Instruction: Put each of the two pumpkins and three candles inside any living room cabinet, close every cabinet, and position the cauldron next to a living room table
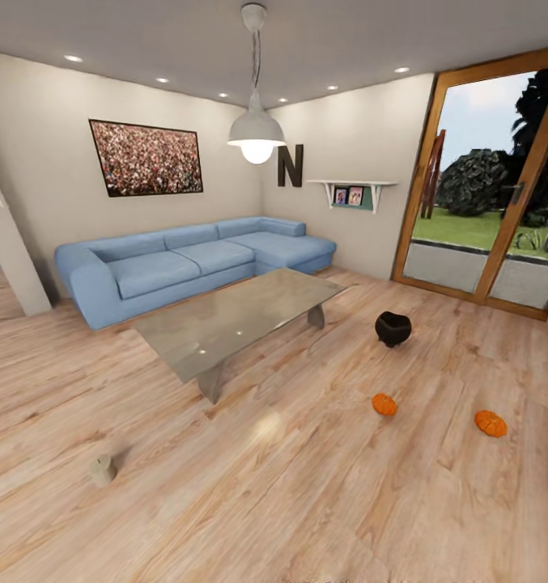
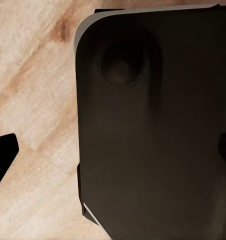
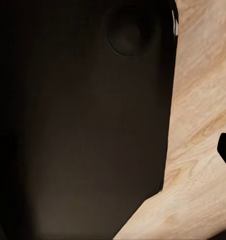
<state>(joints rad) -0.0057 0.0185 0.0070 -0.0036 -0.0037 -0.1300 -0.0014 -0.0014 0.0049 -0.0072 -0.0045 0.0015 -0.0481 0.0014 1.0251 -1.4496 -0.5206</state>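
Head camera is looking across the living room. The big low desk (image 1: 233, 320) with the glossy grey top sits mid-room on the wood-plank floor (image 1: 306, 502), just in front of the blue corner sofa (image 1: 193, 263). The black cauldron (image 1: 392, 328) is on the floor off to the right of the desk's far end, near it but clearly apart, not touching.

Both pumpkins are on the floor too, closer to the camera than the cauldron: one pumpkin (image 1: 384, 404) roughly below the cauldron, and the other pumpkin (image 1: 490, 423) further right. They're well apart from each other. One candle (image 1: 103, 470), a stubby pale cylinder, stands upright on the floor at lower left, well away from the desk's near corner. There's a sliver of something pale at the right edge, too cut off to tell what it is.

Room stuff: white pendant lamp (image 1: 256, 134) hanging above the desk, framed picture (image 1: 146, 157) over the sofa, a big letter N (image 1: 290, 165) and a small shelf (image 1: 352, 193) on the far wall, glass door (image 1: 492, 186) to the garden on the right.

Both wrist cameras mostly show a dark rounded panel (image 2: 153, 130) of the robot's own body over floorboards. Whether the fingers on either arm are spread or closed, I can't tell.
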